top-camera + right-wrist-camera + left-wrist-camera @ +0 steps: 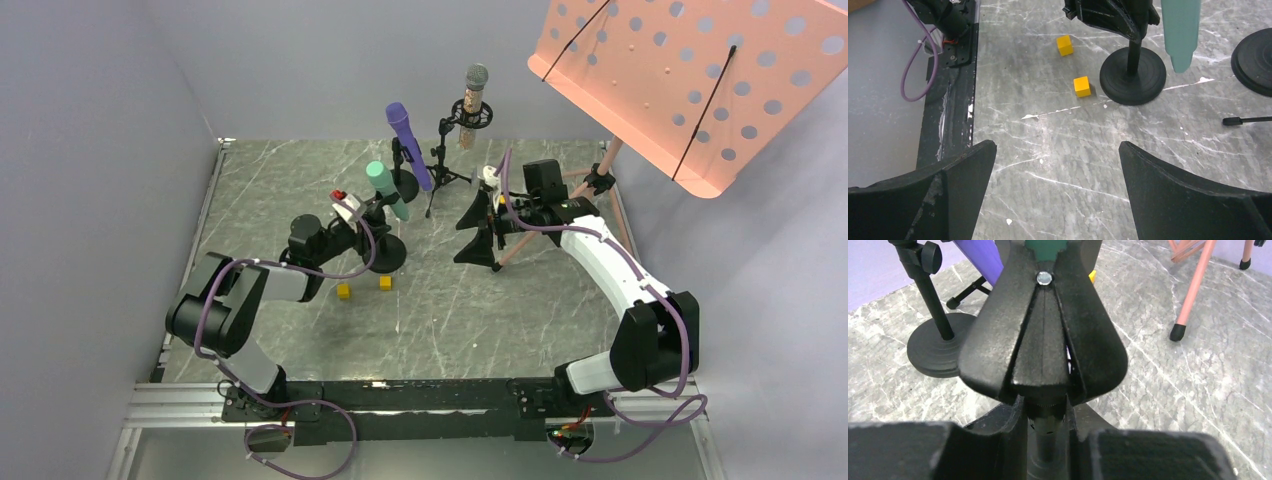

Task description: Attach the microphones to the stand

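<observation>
Three microphones (409, 145) sit mounted in stand holders.
Left pincer (1047, 442) clenches the near stand (1148, 75) below the green microphone (386, 190); right pincer (1058, 185) hangs released.

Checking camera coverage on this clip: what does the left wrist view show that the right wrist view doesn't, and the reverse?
Left wrist only: the left jaws shut on the stand's post, close up; the purple microphone; pink legs. Right wrist only: the wide-open right jaws, a purple cable, the black rail along the edge. Both: the teal microphone, its round-based stand, a yellow cube, the marble table.
</observation>
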`<move>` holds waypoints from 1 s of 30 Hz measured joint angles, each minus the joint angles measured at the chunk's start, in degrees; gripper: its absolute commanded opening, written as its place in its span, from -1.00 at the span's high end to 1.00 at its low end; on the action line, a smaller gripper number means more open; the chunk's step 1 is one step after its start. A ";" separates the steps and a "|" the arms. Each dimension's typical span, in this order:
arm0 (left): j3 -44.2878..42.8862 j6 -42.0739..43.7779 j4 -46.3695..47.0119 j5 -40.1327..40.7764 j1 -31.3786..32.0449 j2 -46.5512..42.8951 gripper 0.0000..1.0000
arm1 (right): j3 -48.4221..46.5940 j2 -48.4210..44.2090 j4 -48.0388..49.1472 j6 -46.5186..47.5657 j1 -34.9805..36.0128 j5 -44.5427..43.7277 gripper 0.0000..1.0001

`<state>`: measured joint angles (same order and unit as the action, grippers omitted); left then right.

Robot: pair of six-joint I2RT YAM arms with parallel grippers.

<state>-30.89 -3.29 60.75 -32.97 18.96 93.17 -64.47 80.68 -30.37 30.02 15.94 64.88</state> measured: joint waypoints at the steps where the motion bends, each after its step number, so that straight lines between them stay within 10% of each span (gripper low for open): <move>1: -0.02 0.26 -0.22 -0.02 -0.02 -0.04 1.00 | -0.02 0.00 -0.02 0.02 -0.09 0.00 -0.99; 13: -8.61 -1.05 -8.33 -2.14 -11.17 -0.11 1.00 | -0.13 0.00 -0.50 0.90 -0.98 0.04 -0.99; 30: -37.73 -1.62 -16.83 -1.51 -16.63 22.36 0.92 | -1.60 0.61 -3.54 3.56 -1.77 0.02 -0.99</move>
<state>-68.62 -4.91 43.92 -34.48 2.33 115.52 -66.06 81.30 -33.91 33.58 14.17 64.90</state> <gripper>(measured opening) 0.297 0.994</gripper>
